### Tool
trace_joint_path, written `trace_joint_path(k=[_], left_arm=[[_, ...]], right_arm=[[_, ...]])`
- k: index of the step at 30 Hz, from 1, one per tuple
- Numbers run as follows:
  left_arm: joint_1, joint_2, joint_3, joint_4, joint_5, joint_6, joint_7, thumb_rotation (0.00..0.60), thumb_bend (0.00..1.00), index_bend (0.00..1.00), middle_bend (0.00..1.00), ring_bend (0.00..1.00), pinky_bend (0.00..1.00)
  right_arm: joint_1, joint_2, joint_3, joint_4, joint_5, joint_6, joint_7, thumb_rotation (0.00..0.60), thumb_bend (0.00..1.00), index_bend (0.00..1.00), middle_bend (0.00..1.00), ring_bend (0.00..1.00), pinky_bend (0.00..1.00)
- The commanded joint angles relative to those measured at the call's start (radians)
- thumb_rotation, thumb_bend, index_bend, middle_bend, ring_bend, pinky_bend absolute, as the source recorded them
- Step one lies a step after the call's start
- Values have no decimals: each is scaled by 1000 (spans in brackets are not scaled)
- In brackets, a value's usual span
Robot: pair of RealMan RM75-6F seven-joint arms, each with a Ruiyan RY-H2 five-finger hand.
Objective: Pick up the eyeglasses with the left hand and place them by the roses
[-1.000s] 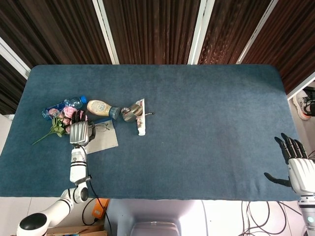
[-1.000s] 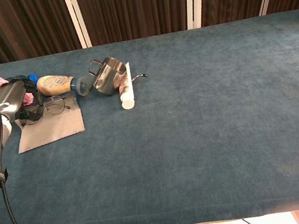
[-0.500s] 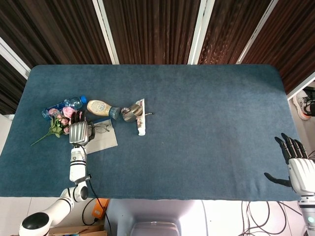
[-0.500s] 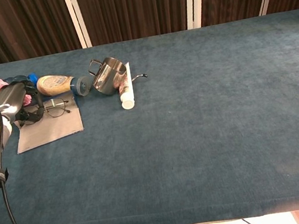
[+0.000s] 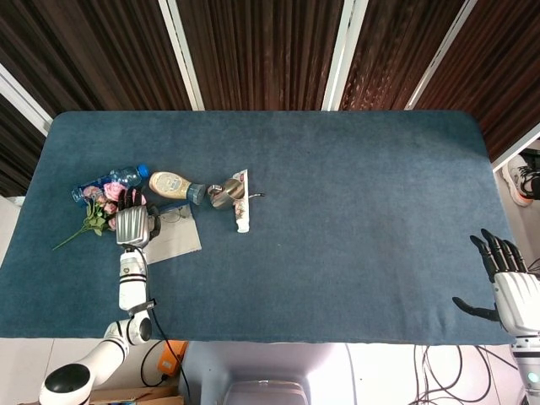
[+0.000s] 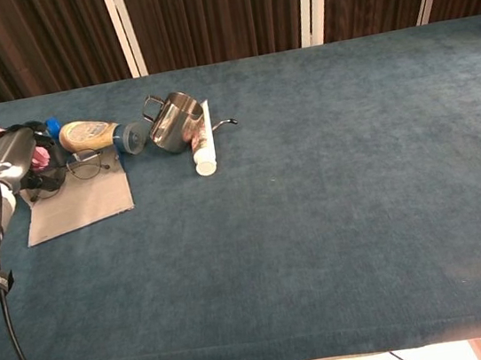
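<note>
My left hand (image 6: 13,158) is opening at the left end of the eyeglasses (image 6: 84,165); the lenses stick out to the right of my fingers, over the top edge of a grey sheet (image 6: 78,204) that lies flat on the table (image 6: 331,185). From the chest view I cannot tell whether the glasses rest on the sheet or hang just above it. The pink roses (image 5: 108,197) lie just beyond and to the left of this hand, their green stem trailing toward the table's left edge. A plastic water bottle (image 5: 108,180) lies behind the roses, and a cream-coloured squeeze bottle (image 6: 97,135) with a blue cap lies on its side just past the glasses. Further right lie a small steel pitcher (image 6: 173,120) and, touching it, a white tube (image 6: 200,143) lying lengthwise. My right hand (image 5: 506,287) hangs well apart at the table's far right near corner, empty, with its fingers spread.
</note>
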Motion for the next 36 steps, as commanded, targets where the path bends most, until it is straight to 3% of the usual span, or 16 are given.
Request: trace_joint_path(k=[1, 16, 25, 29, 36], left_arm=[[-2, -3, 1, 8, -1, -5, 3, 600, 407, 262, 78, 6, 38], [0, 1, 5, -2, 5, 5, -6, 600, 351, 87, 25, 0, 40], [13, 17, 13, -51, 27, 70, -38, 600, 339, 47, 5, 0, 38], [57, 59, 48, -181, 77, 155, -88, 600, 348, 87, 5, 0, 45], [184, 242, 156, -610, 146, 230, -8, 600, 347, 227, 6, 0, 47]], right_arm=[[0, 0, 0, 0, 0, 1, 1, 600, 151, 0, 0, 0, 0], [0, 3, -3, -2, -2, -1, 3, 600, 151, 0, 0, 0, 0], [0, 2, -5, -1, -2, -2, -4, 600, 151, 0, 0, 0, 0], [1, 0, -7, -2, -3, -6, -15, 600, 152, 0, 0, 0, 0], [-1, -1, -11, -5, -11, -1, -16, 600, 151, 0, 0, 0, 0]])
